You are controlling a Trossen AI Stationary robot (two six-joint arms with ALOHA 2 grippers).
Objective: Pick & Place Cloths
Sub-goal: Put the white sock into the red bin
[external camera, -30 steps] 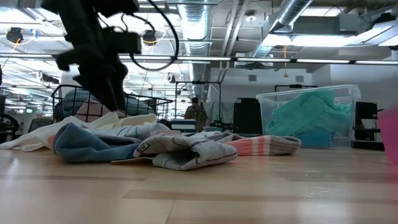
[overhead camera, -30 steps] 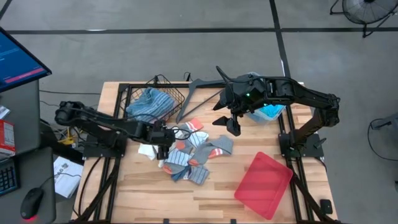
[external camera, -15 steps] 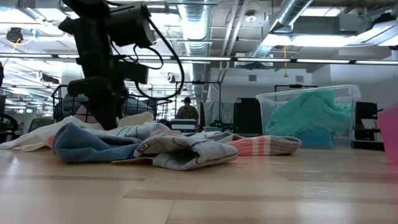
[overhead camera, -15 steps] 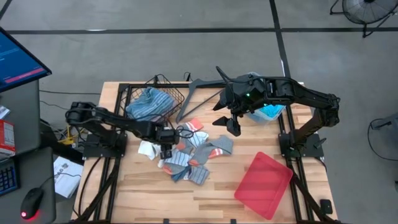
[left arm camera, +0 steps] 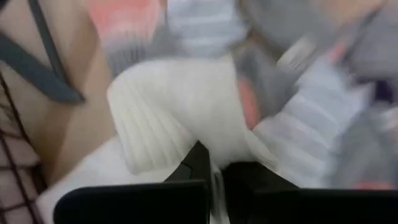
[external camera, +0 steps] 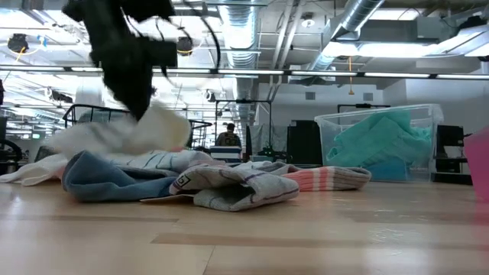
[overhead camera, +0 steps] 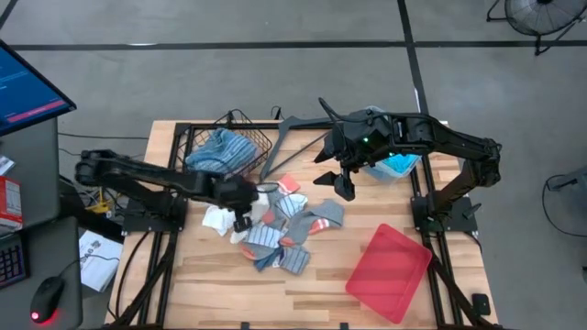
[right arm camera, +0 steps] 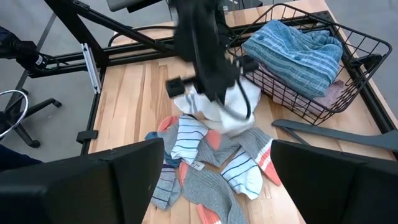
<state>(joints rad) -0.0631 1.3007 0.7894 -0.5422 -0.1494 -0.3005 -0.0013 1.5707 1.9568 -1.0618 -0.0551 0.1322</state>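
Plainly the ribbed white knitted cloth is light, limp and stretchy: the left tool is clenched on a bunched fold and holds it above the sock pile at the bench's centre, so it sags and may drag neighbours. Motion blur hides the pinch point, while the right tool, released, hovers at the pile's two o'clock.
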